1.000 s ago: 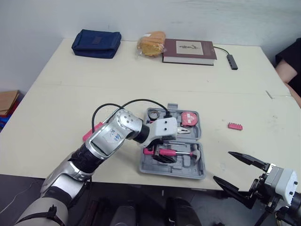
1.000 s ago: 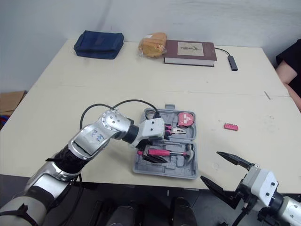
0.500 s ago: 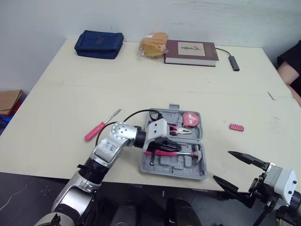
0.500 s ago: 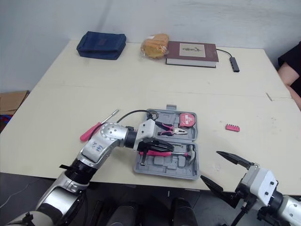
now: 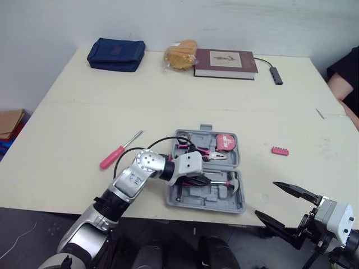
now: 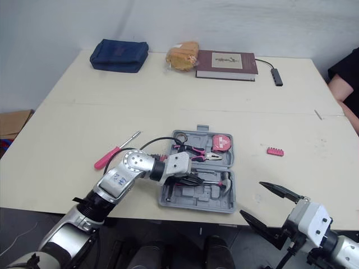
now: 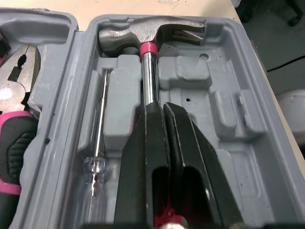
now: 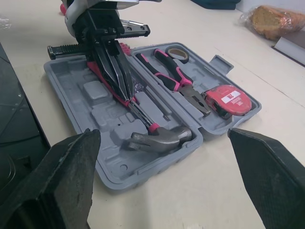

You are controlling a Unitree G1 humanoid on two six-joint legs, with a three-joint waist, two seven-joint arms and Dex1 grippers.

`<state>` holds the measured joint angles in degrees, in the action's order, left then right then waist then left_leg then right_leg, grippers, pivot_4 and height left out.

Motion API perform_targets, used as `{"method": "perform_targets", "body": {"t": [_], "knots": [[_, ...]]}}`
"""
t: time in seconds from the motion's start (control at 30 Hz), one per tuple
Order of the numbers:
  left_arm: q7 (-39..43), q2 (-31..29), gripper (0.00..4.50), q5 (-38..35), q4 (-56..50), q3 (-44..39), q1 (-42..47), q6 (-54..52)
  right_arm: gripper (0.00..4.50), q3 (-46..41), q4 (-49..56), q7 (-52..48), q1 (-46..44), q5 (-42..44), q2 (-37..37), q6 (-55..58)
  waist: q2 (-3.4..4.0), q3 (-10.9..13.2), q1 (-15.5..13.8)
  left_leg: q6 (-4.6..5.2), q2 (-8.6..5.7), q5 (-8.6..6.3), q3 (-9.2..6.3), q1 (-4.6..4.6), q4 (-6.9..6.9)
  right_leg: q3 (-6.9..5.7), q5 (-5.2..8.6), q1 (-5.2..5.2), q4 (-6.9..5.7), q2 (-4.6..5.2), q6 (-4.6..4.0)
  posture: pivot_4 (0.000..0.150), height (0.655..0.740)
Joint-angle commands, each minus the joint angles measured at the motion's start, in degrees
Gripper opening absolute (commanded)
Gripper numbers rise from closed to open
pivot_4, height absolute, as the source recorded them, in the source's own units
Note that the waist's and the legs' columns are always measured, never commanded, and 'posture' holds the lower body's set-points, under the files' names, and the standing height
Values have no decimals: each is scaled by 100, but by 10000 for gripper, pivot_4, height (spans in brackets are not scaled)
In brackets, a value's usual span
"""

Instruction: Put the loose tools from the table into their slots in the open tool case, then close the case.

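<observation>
From the head, the case (image 5: 224, 206) lies open at the tabletop's near edge, and a screwdriver (image 5: 115, 154) lies loose nearer the left edge. The right gripper (image 5: 266, 198) hangs spread wide beyond the near right corner.

The left wrist view shows the left gripper (image 7: 159, 106) with fingers pressed together atop the hammer (image 7: 150, 33), which lies in its slot.

The right wrist view shows pliers (image 8: 176, 76) and a tape measure (image 8: 231, 98) in the case's other half.

1 tool case (image 5: 216, 200), 1 hammer (image 8: 159, 138), 1 pliers (image 8: 178, 78), 1 tape measure (image 5: 226, 141), 2 screwdrivers: pink screwdriver (image 5: 115, 155), clear screwdriver (image 7: 95, 157); 2 bit strips (image 5: 280, 150), 1 book (image 5: 225, 61), 1 pouch (image 5: 115, 52).
</observation>
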<state>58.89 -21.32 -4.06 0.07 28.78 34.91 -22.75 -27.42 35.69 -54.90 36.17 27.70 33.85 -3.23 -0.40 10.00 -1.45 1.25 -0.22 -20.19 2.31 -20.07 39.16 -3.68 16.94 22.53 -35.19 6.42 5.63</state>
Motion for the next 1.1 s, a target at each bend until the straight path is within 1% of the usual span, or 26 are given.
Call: {"method": "perform_targets", "body": {"t": [0.03,0.13,0.23,0.27,0.3,0.33,0.5,0.57,0.6,0.67,0.7,0.73,0.8,0.87,0.9,0.93,0.97,1.0,1.1], "knots": [[-152,-16,280,389,400,356,-181,-458,45000,-75,76,57,25,22,-41,-111,3,-13,-4,2,0,-1,-1,1,0,0,-1,-4,3,1,1,1500,7400],[-48,-85,280,429,592,551,-250,-700,45000,-86,82,78,34,23,-48,-117,4,-32,-12,13,-1,-7,-5,6,0,-1,-2,-14,10,4,4,1500,7400],[-196,-42,280,567,981,679,-370,-762,45000,-90,155,121,33,54,-67,-125,3,-75,-8,15,0,-14,-5,16,0,-1,-2,-22,17,6,5,1500,7400],[-236,-22,280,574,1062,698,-388,-815,45000,-90,187,134,32,71,-70,-121,4,-79,-7,15,0,-18,-5,30,-4,0,-2,-36,22,6,4,1500,7400],[-215,-33,280,604,1107,770,-391,-872,45000,-85,234,153,36,87,-68,-95,4,-83,-5,33,4,-34,-6,69,-14,-1,-1,-75,39,5,3,1500,7400],[-181,-45,280,620,1134,841,-390,-929,45000,-72,255,162,36,87,-66,-82,8,-113,-2,47,8,-51,-7,88,-21,-3,0,-110,55,4,2,1500,7400],[-166,-56,280,595,1132,905,-392,-821,45000,-73,245,194,36,68,-59,-86,20,-194,6,51,25,-86,-19,113,-25,-5,8,-156,90,5,-10,1500,7400],[-24,120,280,186,952,509,-379,-28,45000,-110,229,187,91,72,-81,-118,30,-201,6,51,26,-87,-20,113,-27,-5,21,-158,97,5,-34,1500,7400],[148,174,280,-87,791,310,-370,220,45000,-134,216,181,122,77,-93,-136,33,-201,5,51,26,-87,-20,113,-27,-5,27,-158,99,5,-45,1500,7400],[450,167,280,-400,610,35,-360,656,45000,-170,183,180,179,77,-121,-170,58,-196,6,51,26,-86,-20,116,-27,-5,33,-142,102,8,-55,1500,7400],[557,118,280,-447,573,-84,-355,932,45000,-190,147,164,219,76,-141,-203,75,-163,3,51,25,-85,-20,108,-25,-4,32,-128,100,9,-54,1500,7400],[795,4,280,-513,509,-151,-368,1187,45000,-207,116,139,267,74,-163,-241,70,-143,4,44,25,-78,-19,81,-23,-6,22,-94,86,10,-36,1500,7400],[1132,-247,280,-435,463,-157,-368,1692,45000,-233,87,95,370,118,-191,-268,75,-119,6,34,27,-75,-22,82,-26,-18,12,-91,79,9,-17,1500,7400],[1135,-302,280,-372,544,-250,-343,2145,45000,-261,60,60,446,140,-199,-317,100,-88,12,17,27,-68,-21,82,-33,-22,13,-90,81,9,-20,1500,7400],[1319,-367,280,-969,422,-706,-312,1885,45000,-441,-40,24,537,158,-249,-445,110,-76,9,19,26,-69,-20,81,-31,-20,12,-91,83,9,-19,1500,7400],[1465,-417,280,-1420,330,-1039,-291,1677,45000,-575,-114,-3,603,173,-287,-539,117,-61,9,23,23,-70,-19,78,-28,-18,10,-91,86,10,-15,1500,7400],[1567,-452,280,-1719,296,-1355,-282,1781,45000,-723,-224,-67,685,164,-328,-673,111,-51,8,34,22,-74,-19,73,-24,-17,9,-91,86,11,-12,1500,7400],[1623,-509,2540,-1985,248,-1639,-291,1749,45000,-856,-320,-118,755,149,-362,-796,106,-46,5,44,23,-80,-21,71,-23,-19,7,-90,87,11,-10,1500,7400],[1604,-793,11409,-2288,248,-2226,-430,1619,45000,-1244,-679,-184,851,141,-488,-1211,108,-41,11,41,24,-80,-23,72,-27,-22,7,-90,94,11,-10,1500,7400]]}}
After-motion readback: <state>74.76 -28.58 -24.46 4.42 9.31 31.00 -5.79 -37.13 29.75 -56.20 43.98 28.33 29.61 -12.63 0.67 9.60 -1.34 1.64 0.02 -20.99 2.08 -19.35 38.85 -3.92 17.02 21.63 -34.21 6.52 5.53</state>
